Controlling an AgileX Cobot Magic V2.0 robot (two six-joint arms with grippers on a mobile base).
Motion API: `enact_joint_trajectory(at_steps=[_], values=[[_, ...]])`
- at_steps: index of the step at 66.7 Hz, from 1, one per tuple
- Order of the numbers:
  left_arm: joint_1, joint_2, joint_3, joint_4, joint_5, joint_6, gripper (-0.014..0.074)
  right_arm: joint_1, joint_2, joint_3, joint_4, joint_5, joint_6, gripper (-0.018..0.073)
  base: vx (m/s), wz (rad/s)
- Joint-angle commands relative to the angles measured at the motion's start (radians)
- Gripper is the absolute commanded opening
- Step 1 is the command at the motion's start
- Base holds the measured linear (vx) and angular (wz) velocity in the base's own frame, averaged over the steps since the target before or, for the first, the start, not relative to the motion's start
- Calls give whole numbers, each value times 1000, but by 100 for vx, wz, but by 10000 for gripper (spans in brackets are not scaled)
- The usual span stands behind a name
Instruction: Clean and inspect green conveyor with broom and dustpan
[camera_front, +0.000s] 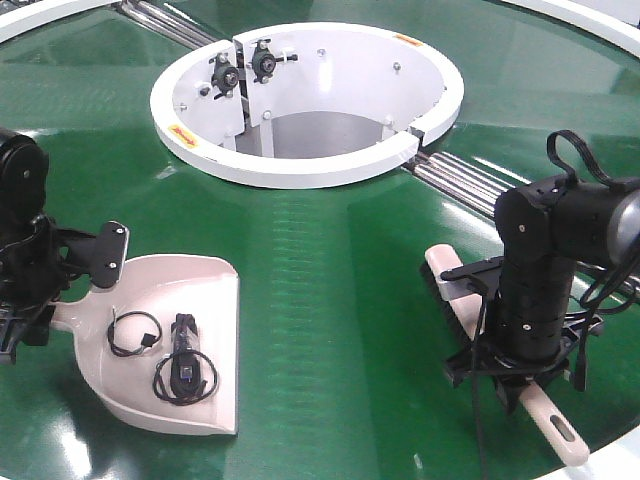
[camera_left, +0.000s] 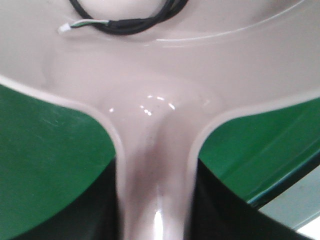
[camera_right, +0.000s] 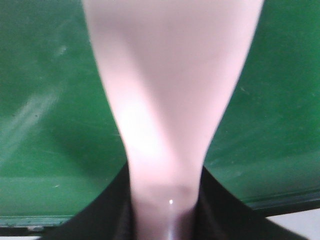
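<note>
The green conveyor (camera_front: 330, 300) fills the front view. The pale pink-beige dustpan (camera_front: 200, 300) lies flat on it at the left, lip toward the right. My left gripper (camera_front: 40, 318) is shut on the dustpan's handle; in the left wrist view the black fingers (camera_left: 100, 215) press both sides of the handle (camera_left: 157, 165). The broom (camera_front: 452, 290) lies on the belt at the right, black bristles down, with its slotted handle end (camera_front: 555, 435) near the front edge. My right gripper (camera_front: 510, 385) is shut on the broom's handle (camera_right: 170, 100), as the right wrist view shows.
A small black cable loop (camera_front: 133, 333) and a coiled black cable with a small device (camera_front: 183, 372) lie in the dustpan; a cable also shows in the left wrist view (camera_left: 125, 25). The white ring housing (camera_front: 300, 165) stands at the back centre. Silver rollers (camera_front: 460, 180) cross behind my right arm.
</note>
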Motion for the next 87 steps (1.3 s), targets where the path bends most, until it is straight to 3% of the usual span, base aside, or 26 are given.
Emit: enact_joint_trajectory(at_steps=[1,64,76,87], values=[[-5,-39,-30,1,7,-7,-7,-6,-40,-21,-5,30,-10,23,0,0],[-5,-38,-30,-52,5,-25,11,-6,-40,-21,2,24,-22,117,0,0],[-5,-38,-30,-62,13,-33,76,-6,-40,-21,5,27,-38,217,0,0],[-5,-38,-30,-60,1,-71,190,-6,-40,-21,6,25,-38,370,0,0]])
